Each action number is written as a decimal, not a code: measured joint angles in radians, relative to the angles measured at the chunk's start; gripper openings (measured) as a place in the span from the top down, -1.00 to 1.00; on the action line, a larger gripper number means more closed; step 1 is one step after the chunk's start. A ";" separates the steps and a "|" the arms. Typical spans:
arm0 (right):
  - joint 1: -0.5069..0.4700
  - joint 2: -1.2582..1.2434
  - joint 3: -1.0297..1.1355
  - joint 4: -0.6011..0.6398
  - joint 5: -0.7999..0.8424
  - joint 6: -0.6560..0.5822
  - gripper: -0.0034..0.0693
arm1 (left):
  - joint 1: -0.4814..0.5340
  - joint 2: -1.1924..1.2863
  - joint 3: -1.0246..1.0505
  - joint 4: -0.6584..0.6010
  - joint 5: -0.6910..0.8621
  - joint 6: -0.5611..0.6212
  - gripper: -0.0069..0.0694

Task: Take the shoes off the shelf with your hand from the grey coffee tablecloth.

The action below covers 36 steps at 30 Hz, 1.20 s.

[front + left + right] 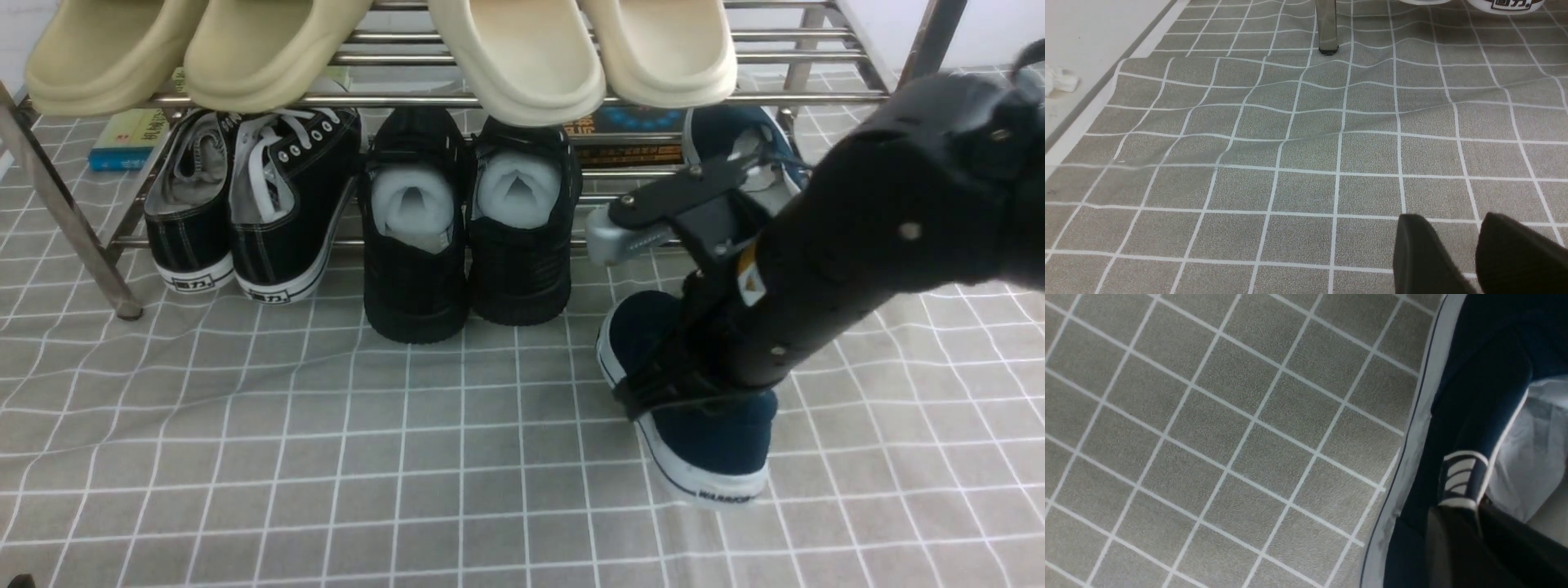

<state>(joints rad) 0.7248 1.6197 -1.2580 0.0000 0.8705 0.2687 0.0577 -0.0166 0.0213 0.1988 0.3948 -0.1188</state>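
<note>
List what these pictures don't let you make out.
1. Second navy shoe on the shelf: front view, mostly behind the right arm.
2. How deep the right gripper pinches the near navy shoe: right wrist view, dark, cut by the edge.
3. Book title: front view, blurred, partly behind a slipper.

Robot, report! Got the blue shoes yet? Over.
Right gripper shut on one navy shoe, off the shelf. Left gripper open. Other navy shoe still shelved. Nothing blocking.
</note>
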 joint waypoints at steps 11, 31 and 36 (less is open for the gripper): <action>-0.002 0.045 -0.070 0.073 0.056 0.022 -0.56 | 0.000 0.000 0.000 0.000 0.000 0.000 0.19; -0.237 0.190 -0.266 -0.305 -0.108 0.014 -0.38 | 0.000 0.000 0.000 0.000 0.000 0.000 0.19; -0.239 0.250 -0.266 -0.355 -0.129 0.014 -0.37 | 0.000 0.000 0.000 0.000 0.000 0.000 0.19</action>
<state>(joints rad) 0.4854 1.8696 -1.5238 -0.3554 0.7415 0.2828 0.0577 -0.0166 0.0213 0.1988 0.3948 -0.1188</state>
